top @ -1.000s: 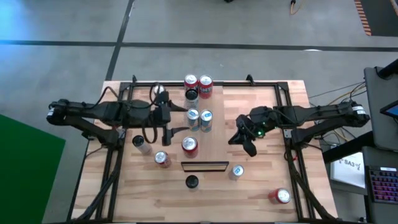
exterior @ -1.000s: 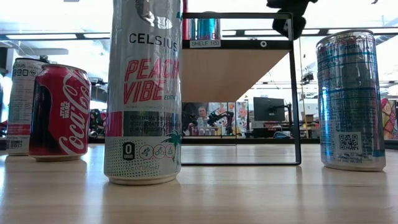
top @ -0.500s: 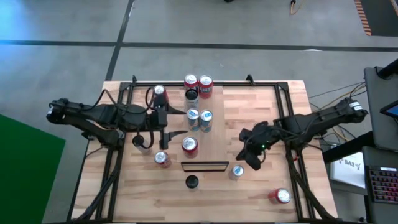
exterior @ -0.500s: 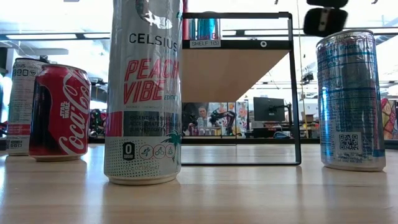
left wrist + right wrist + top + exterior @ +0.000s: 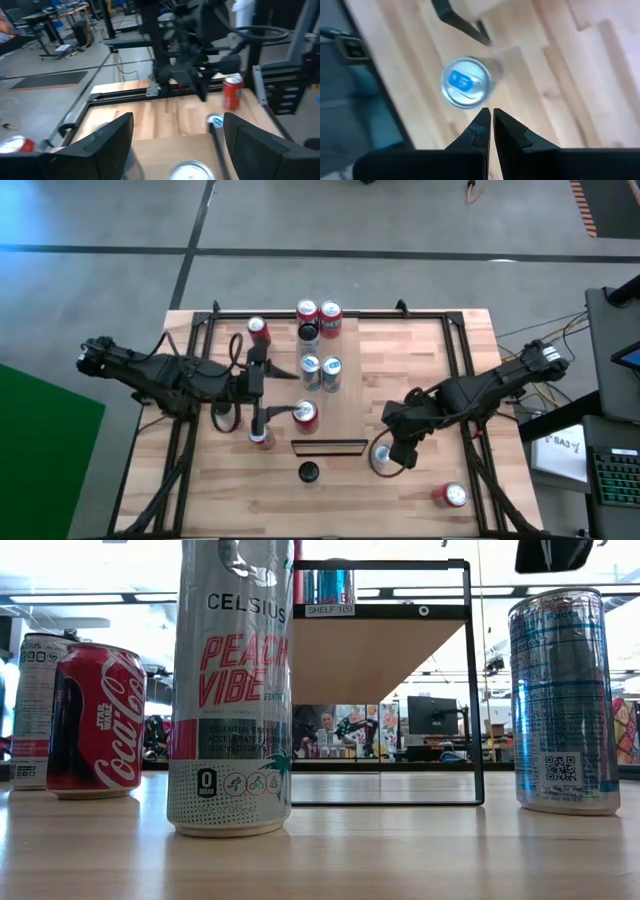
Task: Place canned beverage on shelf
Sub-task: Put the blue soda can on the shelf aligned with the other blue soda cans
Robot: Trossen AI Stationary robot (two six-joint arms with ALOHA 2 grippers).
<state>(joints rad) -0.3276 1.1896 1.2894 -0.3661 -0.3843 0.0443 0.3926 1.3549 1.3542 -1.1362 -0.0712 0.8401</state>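
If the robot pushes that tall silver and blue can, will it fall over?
Probably, if pushed high: the silver and blue can stands tall on a narrow base. Its shiny wall may be slippery. Once down, it would likely roll.

5 cans (image 5: 320,345) crowd the shelf's (image 5: 345,400) far end.

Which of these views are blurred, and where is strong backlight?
Left wrist view: motion-blurred throughout, even the red can. Right wrist view: the blue-tabbed can is soft against streaked planks. Low view: bright ceiling lights behind the Celsius can. High view: evenly lit.
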